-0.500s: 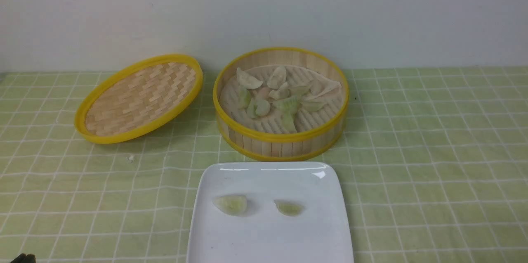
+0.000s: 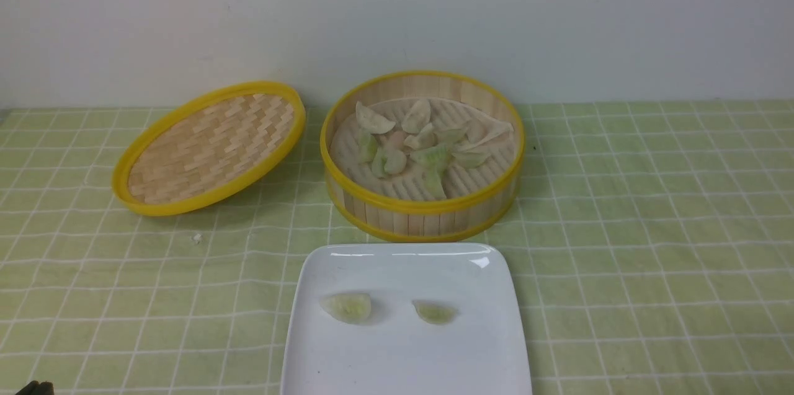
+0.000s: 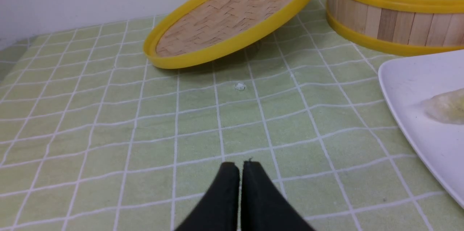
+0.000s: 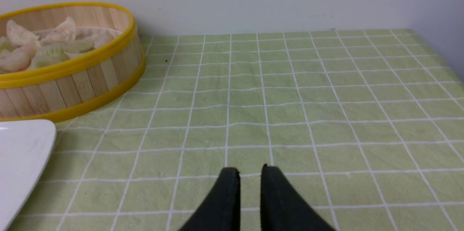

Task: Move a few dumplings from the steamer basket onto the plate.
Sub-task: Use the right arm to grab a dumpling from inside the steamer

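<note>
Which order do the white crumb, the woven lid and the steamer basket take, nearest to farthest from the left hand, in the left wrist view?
From the left hand:
1. White crumb, on the cloth straight ahead.
2. Woven lid, tilted, just beyond the crumb.
3. Steamer basket, farthest, off to the robot's right.

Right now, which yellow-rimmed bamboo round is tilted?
The shallow woven lid left of the steamer basket: one edge is raised off the cloth; the basket sits flat.
</note>
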You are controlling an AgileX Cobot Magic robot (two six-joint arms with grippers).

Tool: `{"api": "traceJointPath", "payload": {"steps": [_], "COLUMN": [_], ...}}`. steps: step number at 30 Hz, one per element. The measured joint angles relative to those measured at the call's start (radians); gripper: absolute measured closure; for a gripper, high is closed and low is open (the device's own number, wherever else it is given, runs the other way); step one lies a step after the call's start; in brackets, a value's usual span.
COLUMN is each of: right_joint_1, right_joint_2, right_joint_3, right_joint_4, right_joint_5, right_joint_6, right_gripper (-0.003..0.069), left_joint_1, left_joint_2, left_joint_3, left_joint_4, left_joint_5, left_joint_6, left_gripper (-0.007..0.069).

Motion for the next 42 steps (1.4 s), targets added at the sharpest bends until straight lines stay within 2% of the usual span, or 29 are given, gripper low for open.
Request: {"api": "traceJointPath", "payload": {"steps": [17,20,21,22,26,29,32,35,38,42], "right_joint_1": [0.000,0.000,0.000,0.000,0.000,0.000,0.000,0.001,0.012,0.036], "right_joint_2": [0.000,0.000,0.000,0.000,0.000,0.000,0.000,0.000,0.001,0.127], "right_joint_3": [0.001,0.010,0.010,0.010,0.010,0.010,0.010,0.007,-0.069,-0.310], "right_joint_4": [0.018,0.160,0.173,0.294,0.589,0.705,0.755,0.773,0.734,0.604], "right_joint_5": [-0.009,-0.091,-0.099,-0.176,-0.335,-0.385,-0.425,-0.455,-0.398,-0.181], "right_joint_6": [0.007,0.072,0.078,0.135,0.233,0.228,0.217,0.209,0.172,0.055], "right_gripper": [0.0582,0.0582,0.0582,0.0582,0.0582,0.0582,0.0582,0.0582,0.0587,0.0637], "left_joint_1": [0.000,0.000,0.000,0.000,0.000,0.000,0.000,0.000,0.000,0.000], "left_joint_2": [0.000,0.000,0.000,0.000,0.000,0.000,0.000,0.000,0.000,0.000], "left_joint_3": [0.000,0.000,0.000,0.000,0.000,0.000,0.000,0.000,0.000,0.000], "left_joint_4": [0.000,0.000,0.000,0.000,0.000,0.000,0.000,0.000,0.000,0.000], "left_joint_5": [0.000,0.000,0.000,0.000,0.000,0.000,0.000,0.000,0.000,0.000], "left_joint_6": [0.000,0.000,0.000,0.000,0.000,0.000,0.000,0.000,0.000,0.000], "left_gripper": [0.0631,0.0631,0.0631,0.0631,0.0631,0.0631,0.0631,0.0631,0.0631,0.0631]}}
